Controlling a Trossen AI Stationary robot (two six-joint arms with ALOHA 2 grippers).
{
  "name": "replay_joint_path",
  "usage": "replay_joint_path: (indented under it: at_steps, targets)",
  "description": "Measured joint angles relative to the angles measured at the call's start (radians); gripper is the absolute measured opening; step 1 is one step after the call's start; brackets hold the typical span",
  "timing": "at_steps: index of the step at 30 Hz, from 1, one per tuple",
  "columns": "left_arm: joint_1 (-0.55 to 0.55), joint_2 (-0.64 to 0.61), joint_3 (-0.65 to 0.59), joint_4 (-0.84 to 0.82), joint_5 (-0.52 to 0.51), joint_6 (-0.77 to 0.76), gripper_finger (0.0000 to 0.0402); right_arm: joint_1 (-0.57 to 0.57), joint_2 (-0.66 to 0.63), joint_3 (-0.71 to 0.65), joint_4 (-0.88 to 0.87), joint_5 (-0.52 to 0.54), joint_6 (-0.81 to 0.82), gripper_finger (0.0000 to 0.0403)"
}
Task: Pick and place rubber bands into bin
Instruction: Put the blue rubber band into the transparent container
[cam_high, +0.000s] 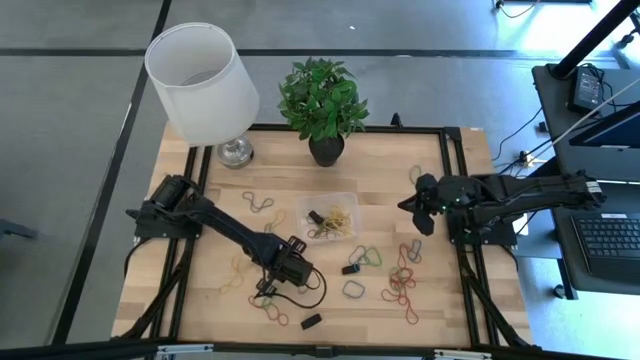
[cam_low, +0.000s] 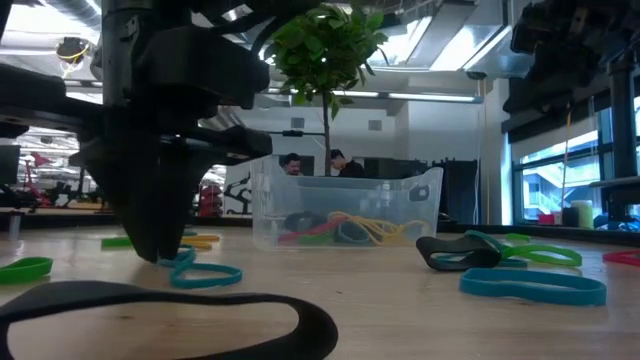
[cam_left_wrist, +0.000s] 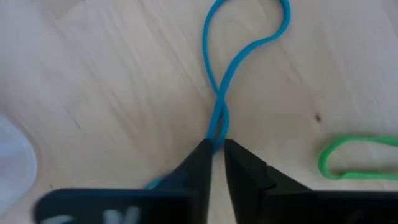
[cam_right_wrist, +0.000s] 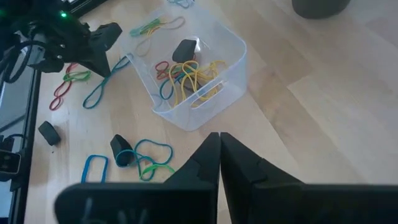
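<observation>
My left gripper points down at the table, left of and nearer than the bin, shut on a blue rubber band. The same band shows in the low view. The bin is a clear tub at the table's middle, with several yellow, red and green rubber bands inside. More bands lie loose on the wood, green, red and others. My right gripper hangs shut and empty above the table's right side, beside the bin. My left gripper pinches the blue band between its two fingertips, where its two strands cross. The fingers come from above, pointing down. The band's loop lies slack on the wood beyond the fingers, and a short piece trails out on the other side.
A white lamp and a potted plant stand at the table's far edge. Small black blocks lie among the loose bands near the front. People sit in the room behind the table.
</observation>
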Motion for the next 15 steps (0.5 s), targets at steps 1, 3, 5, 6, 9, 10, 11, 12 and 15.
replay_joint_path:
  at_steps: [1, 3, 5, 6, 9, 10, 11, 12, 15]
  targets:
    - [0.000, -0.005, 0.000, -0.001, -0.001, -0.018, 0.0017, 0.000, 0.000, -0.006, 0.000, 0.000, 0.008, 0.0017]
    - [-0.001, -0.018, 0.004, -0.018, 0.011, -0.053, 0.0006, 0.000, 0.000, -0.019, 0.004, 0.000, 0.023, 0.0017]
    - [-0.004, -0.034, 0.020, -0.031, 0.025, -0.061, 0.0004, 0.000, 0.000, -0.031, 0.008, 0.001, 0.036, 0.0017]
    - [-0.005, -0.044, 0.033, -0.037, 0.027, -0.060, 0.0002, 0.000, 0.000, -0.036, 0.009, 0.001, 0.038, 0.0017]
    - [0.003, -0.087, 0.082, -0.105, 0.020, -0.066, 0.0001, 0.000, 0.000, -0.042, 0.010, 0.001, 0.057, 0.0017]
    - [0.007, -0.099, 0.098, -0.126, 0.020, -0.069, 0.0002, 0.000, 0.000, -0.042, 0.011, 0.001, 0.059, 0.0017]
    - [0.011, -0.112, 0.115, -0.150, 0.015, -0.069, 0.0002, 0.000, 0.000, -0.042, 0.016, 0.001, 0.059, 0.0017]
    - [0.019, -0.128, 0.131, -0.173, 0.006, -0.073, 0.0002, 0.000, 0.000, -0.042, 0.019, 0.001, 0.058, 0.0017]
    - [0.040, -0.189, 0.182, -0.204, -0.062, -0.102, 0.0002, 0.000, 0.000, -0.042, 0.027, 0.001, 0.053, 0.0017]
